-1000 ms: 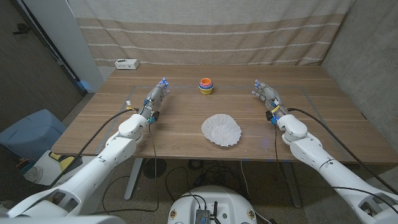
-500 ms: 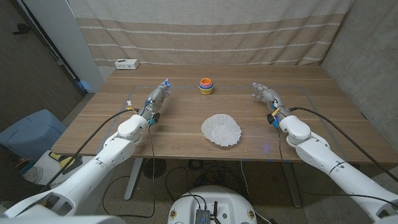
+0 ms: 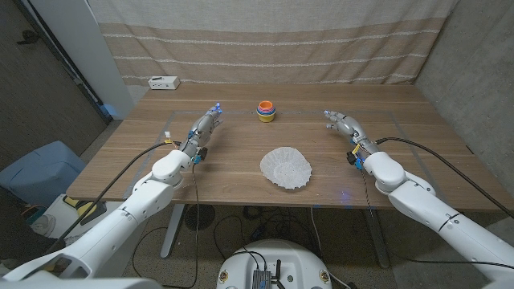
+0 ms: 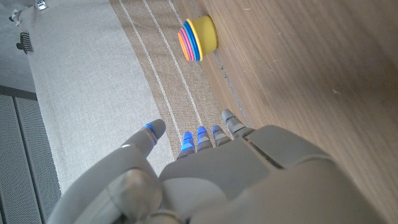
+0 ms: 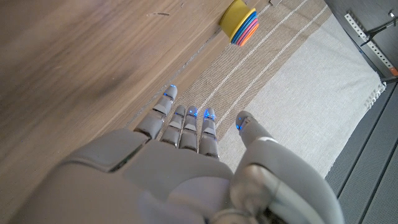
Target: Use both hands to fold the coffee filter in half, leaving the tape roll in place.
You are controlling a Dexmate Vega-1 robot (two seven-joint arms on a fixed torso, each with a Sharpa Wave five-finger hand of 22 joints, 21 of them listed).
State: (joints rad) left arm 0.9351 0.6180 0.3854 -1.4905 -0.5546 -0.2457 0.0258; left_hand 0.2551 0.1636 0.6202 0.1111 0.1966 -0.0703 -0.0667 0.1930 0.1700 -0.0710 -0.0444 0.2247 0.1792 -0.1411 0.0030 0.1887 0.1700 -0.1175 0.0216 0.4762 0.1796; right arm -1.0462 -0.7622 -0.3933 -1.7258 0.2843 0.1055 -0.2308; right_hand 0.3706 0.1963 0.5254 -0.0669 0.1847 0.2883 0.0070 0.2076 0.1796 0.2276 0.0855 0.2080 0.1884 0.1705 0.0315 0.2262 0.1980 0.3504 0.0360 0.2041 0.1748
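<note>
Backdrop: a beige curtain (image 3: pixel 265 44) with pale stripes hangs behind the table; a grey wall stands at the right.
Table: a wooden table (image 3: pixel 241 156) with a light brown grain carries everything; a blue bin (image 3: pixel 40 168) stands on the floor past its left edge.
Left arm: it comes in from the lower left, white shells with a black cable along it.
Right arm: it comes in from the lower right, likewise white with a black cable.
Coffee filter: the white coffee filter (image 3: pixel 286 167) lies spread out and unfolded on the table near the front edge, between the two hands and well apart from both.
Left hand: the left hand (image 3: pixel 201 127) is over the left part of the table with fingers stretched toward the curtain and a little apart, holding nothing; the left wrist view shows blue-lit fingertips (image 4: pixel 202 132) with nothing between them.
Right hand: the right hand (image 3: pixel 345 125) is over the right part of the table, fingers spread and empty; the right wrist view shows the same.
Tape roll: the tape roll (image 3: pixel 266 110), orange on top with yellow and other coloured bands, stands behind the filter toward the curtain, apart from it.
Small box: a white box (image 3: pixel 163 81) sits at the far left corner by the curtain.
</note>
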